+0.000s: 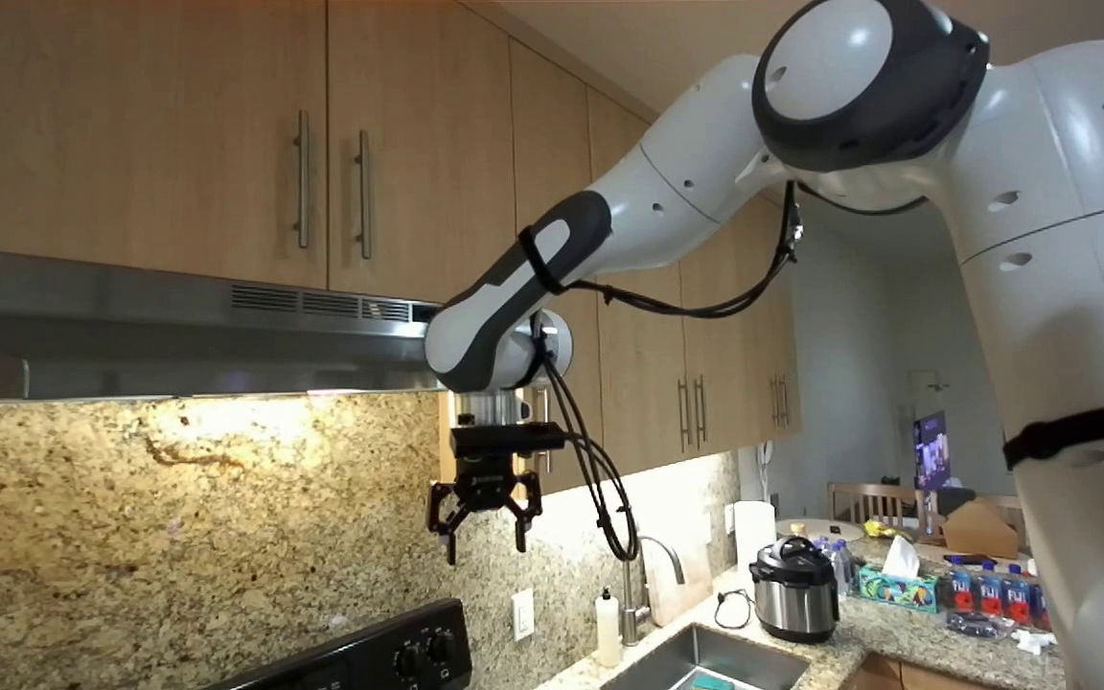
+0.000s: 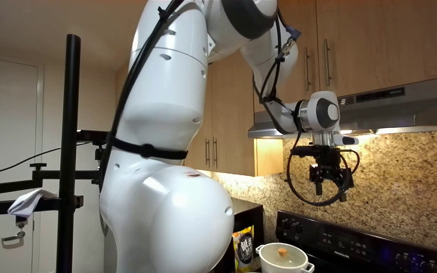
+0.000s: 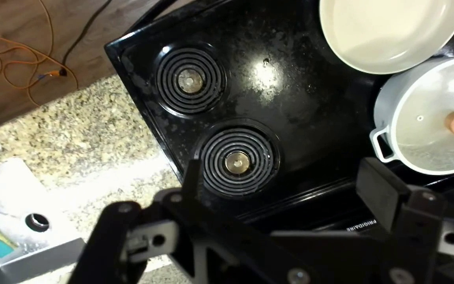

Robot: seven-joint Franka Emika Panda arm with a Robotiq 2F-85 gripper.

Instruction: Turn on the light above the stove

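Observation:
A steel range hood [image 1: 130, 331] hangs under the wooden cabinets and also shows in an exterior view [image 2: 427, 110]. Its underside glows, and warm light [image 1: 236, 422] falls on the granite wall below. A dark panel [image 2: 380, 94] sits on the hood's front; the arm's wrist hides part of the front in both exterior views. My gripper [image 1: 486, 544] points down, below hood level and apart from the hood; it also shows in an exterior view [image 2: 331, 192]. In the wrist view the gripper [image 3: 286, 181] is open with nothing between its fingers, above the black stove [image 3: 302, 102].
A lidded white pot [image 3: 420, 142] and a cream pan [image 3: 384, 35] stand on the stove. The stove's control panel [image 2: 355, 242] rises at the granite wall. A sink [image 3: 10, 197] lies beside it. Cables [image 1: 600, 479] hang in loops from the wrist. A pressure cooker [image 1: 794, 599] stands on the counter.

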